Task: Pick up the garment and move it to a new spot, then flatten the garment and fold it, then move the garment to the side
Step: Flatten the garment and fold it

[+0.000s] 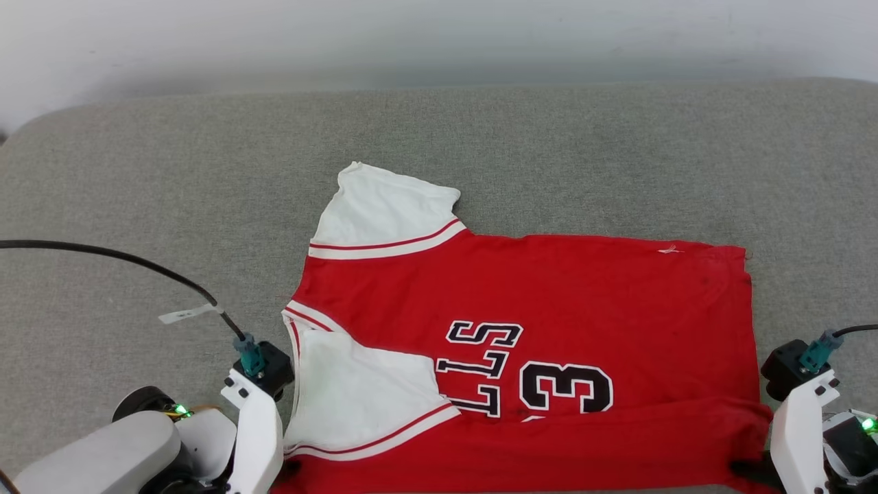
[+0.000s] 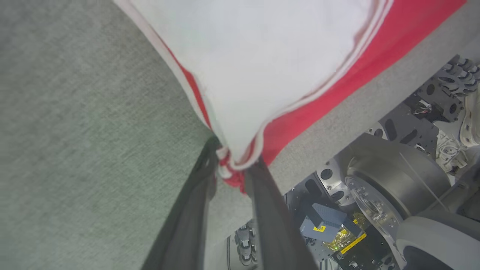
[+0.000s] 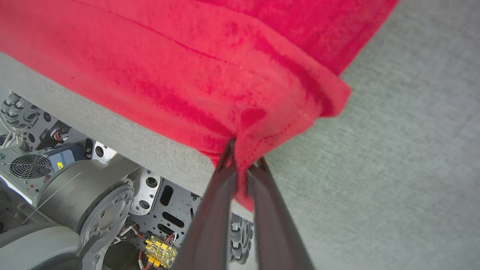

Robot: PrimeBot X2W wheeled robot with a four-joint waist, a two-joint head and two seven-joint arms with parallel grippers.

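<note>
From the head view, the red jersey (image 1: pixel 549 309) lay spread on the grey surface (image 1: pixel 171 171) along its near edge. The collar pointed toward the left edge and the hem toward the right. One white sleeve reached toward the far edge, and the other was folded in over the chest beside the black letters and the "3". The left end effector (image 1: pixel 288 471) sat at the jersey's near left corner and the right end effector (image 1: pixel 748 472) at its near right corner. From there, their fingers were mostly hidden, so the grip could not be judged.

The left wrist view showed more. Its two dark fingers (image 2: pixel 195 202) were opening around a bunched bit of striped trim where the white sleeve met the red. This was right at the surface's near edge, with the robot's base (image 2: pixel 393 180) below.

In the right wrist view, the fingers (image 3: pixel 221 195) were nearly together, pinching the red hem corner. A soft fold ran back from that corner across the cloth.
</note>
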